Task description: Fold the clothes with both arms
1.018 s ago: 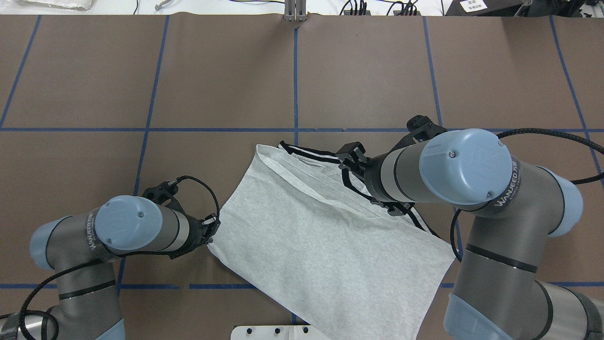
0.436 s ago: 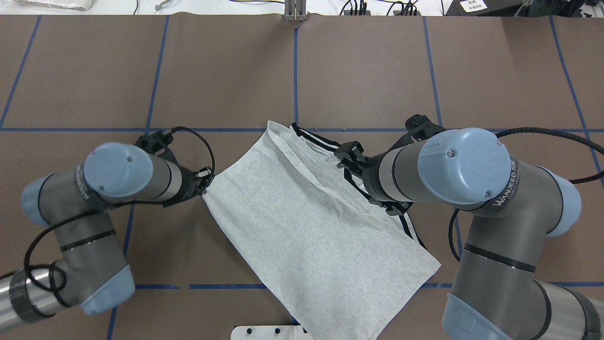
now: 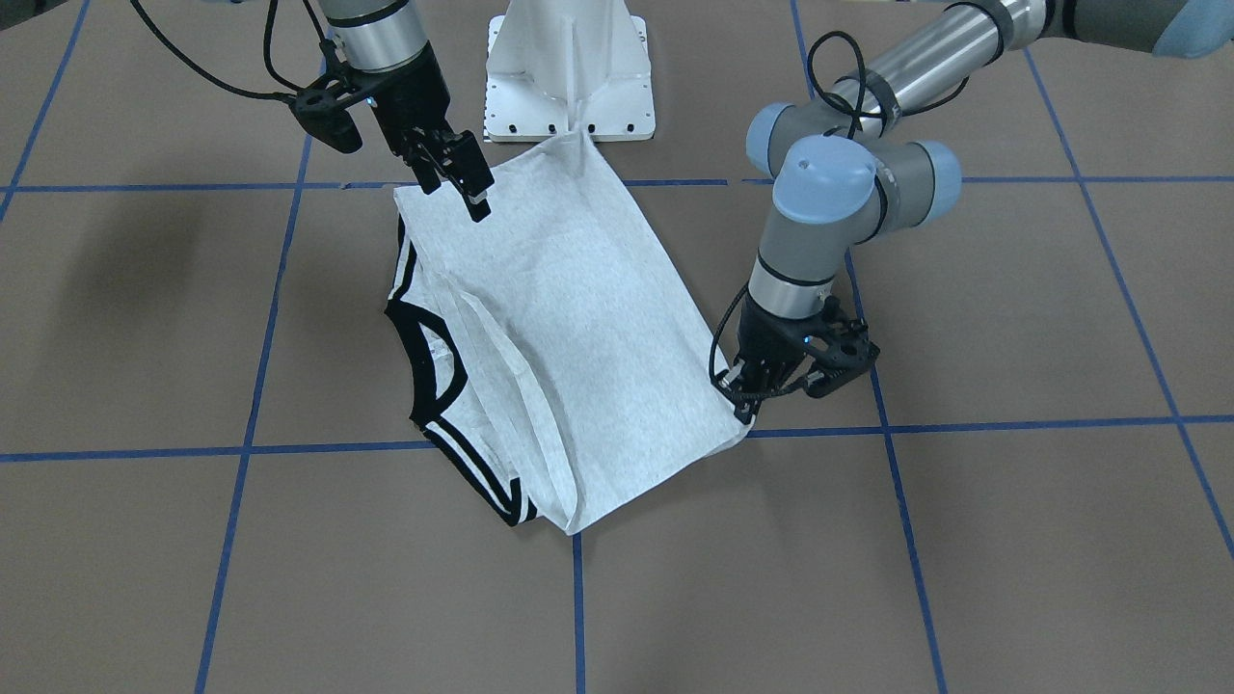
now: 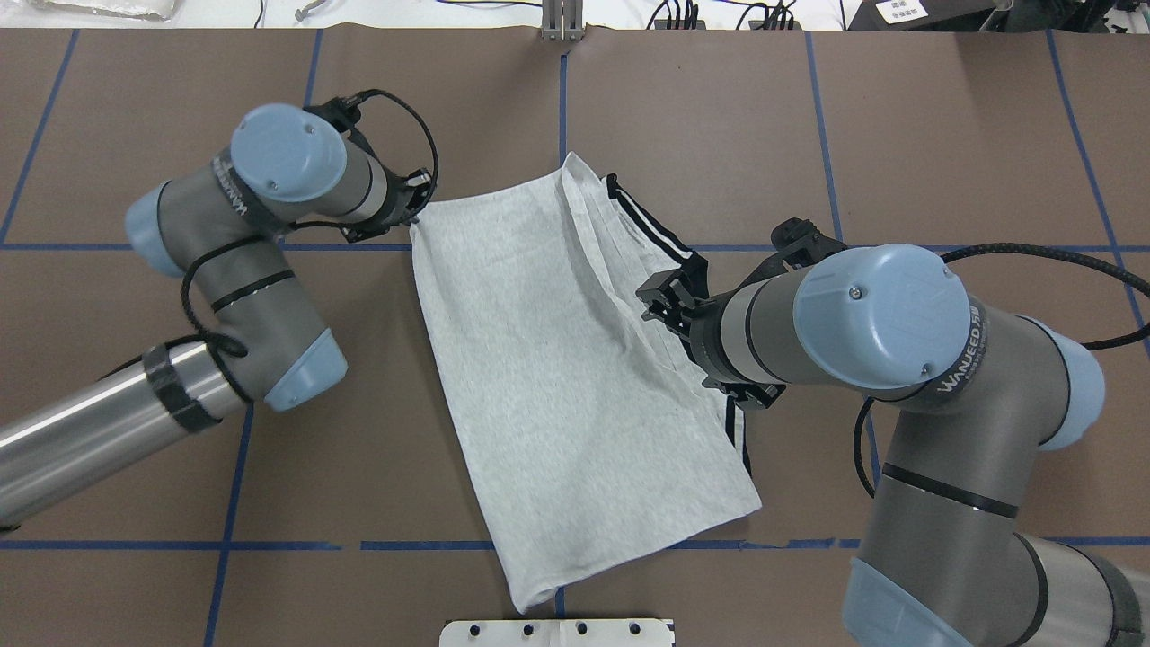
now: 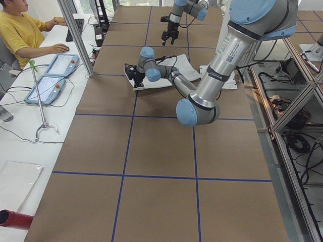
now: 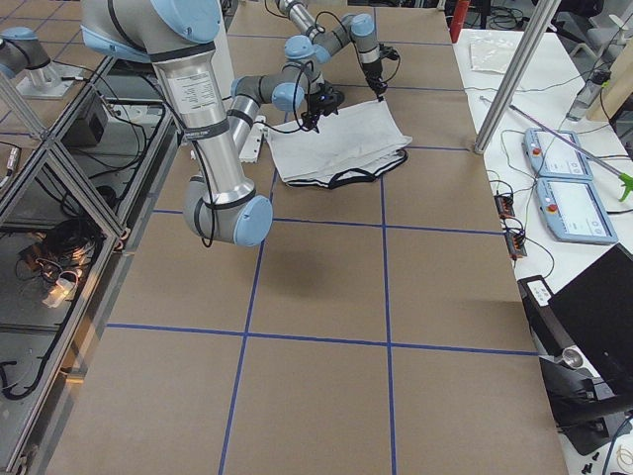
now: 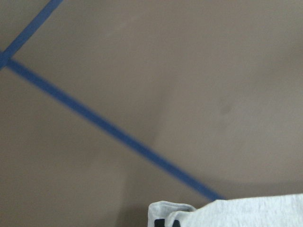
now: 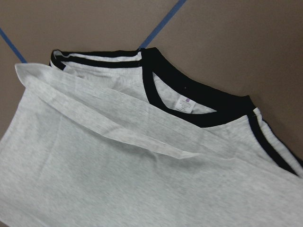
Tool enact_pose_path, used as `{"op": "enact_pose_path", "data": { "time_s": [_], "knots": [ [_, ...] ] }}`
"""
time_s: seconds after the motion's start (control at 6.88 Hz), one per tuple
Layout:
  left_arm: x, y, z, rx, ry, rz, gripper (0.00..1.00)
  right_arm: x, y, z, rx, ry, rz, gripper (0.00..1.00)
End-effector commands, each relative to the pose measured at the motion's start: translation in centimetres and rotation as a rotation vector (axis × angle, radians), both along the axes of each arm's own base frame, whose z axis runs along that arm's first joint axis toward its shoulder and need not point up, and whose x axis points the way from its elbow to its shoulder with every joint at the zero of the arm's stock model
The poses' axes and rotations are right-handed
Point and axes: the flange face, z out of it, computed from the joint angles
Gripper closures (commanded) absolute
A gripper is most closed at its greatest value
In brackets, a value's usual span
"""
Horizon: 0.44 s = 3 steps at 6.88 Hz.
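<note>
In the front-facing view, the shirt [image 3: 569, 318] lies slantwise on the table [image 3: 964, 540], plain grey side up. Its black collar [image 3: 424, 357] and striped edge are toward that view's left. My left pincer [image 3: 744, 410] is a little above the table, clamped on a corner of the shirt. My right pincer [image 3: 472, 198] hangs above the shirt's end nearest the white base [image 3: 569, 87]. Its jaws are apart.

From overhead, the shirt runs from just before the base up past the table's middle. My left pincer holds its far left corner, and my right pincer hovers over the striped edge.

The left wrist view shows only a bunched bit of grey cloth at the bottom edge, with bare table beyond it.

The right wrist view looks down on the collar, the stripes and a folded-over grey flap.
</note>
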Motion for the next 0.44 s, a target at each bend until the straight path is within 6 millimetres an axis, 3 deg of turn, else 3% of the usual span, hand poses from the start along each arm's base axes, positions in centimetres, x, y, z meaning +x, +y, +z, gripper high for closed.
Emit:
{"op": "enact_pose_path", "data": {
  "time_s": [0.0, 0.15, 0.29],
  "knots": [
    [2.8, -10.0, -3.3, 0.071, 0.009, -0.098, 0.69, -0.2, -0.2, 0.2, 0.000, 0.006, 0.004, 0.00],
    [2.5, -10.4, -3.4, 0.093, 0.009, -0.092, 0.35, -0.2, -0.2, 0.2, 0.004, 0.007, 0.009, 0.00],
    [1.8, -10.3, -4.4, 0.115, 0.021, -0.080, 0.27, -0.2, -0.3, 0.2, 0.014, 0.011, 0.019, 0.00]
  ]
}}
